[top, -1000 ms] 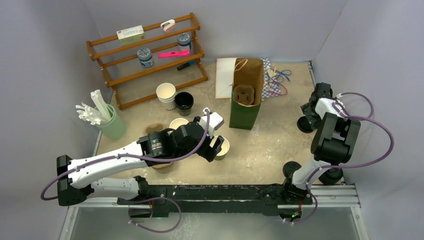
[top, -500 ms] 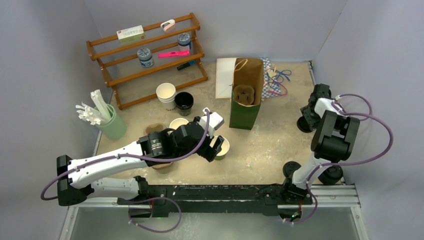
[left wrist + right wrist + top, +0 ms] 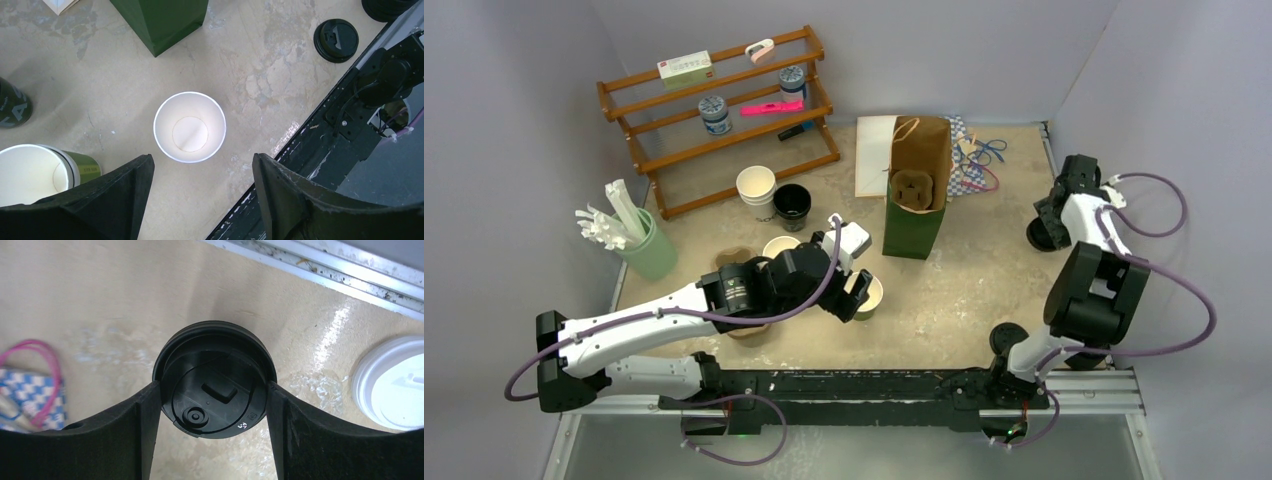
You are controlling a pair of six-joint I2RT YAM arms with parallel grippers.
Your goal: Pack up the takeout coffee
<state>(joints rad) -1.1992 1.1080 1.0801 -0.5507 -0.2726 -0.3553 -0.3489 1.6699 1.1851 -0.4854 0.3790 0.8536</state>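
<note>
Pinching black lid (image 3: 215, 377): right end effector (image 3: 212, 392)

Mottled beige tabletop (image 3: 964, 280) bearing wooden rack (image 3: 724, 120), green paper bag (image 3: 914, 222), open paper cup (image 3: 189, 127), white lid (image 3: 395, 385)

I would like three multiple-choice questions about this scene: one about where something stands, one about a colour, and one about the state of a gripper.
1. Where does the lidless cup in the left wrist view stand?
A. in the green bag
B. on the shelf
C. on the table

2. What colour is the lid between the fingers of the right gripper?
A. black
B. white
C. pink

3. How is the left gripper?
A. shut on a cup
B. open, holding nothing
C. shut on a lid

Answers:
1. C, it stands upright on the bare tabletop.
2. A, the lid is black all over.
3. B, its fingers stand wide apart above the cup.
</note>
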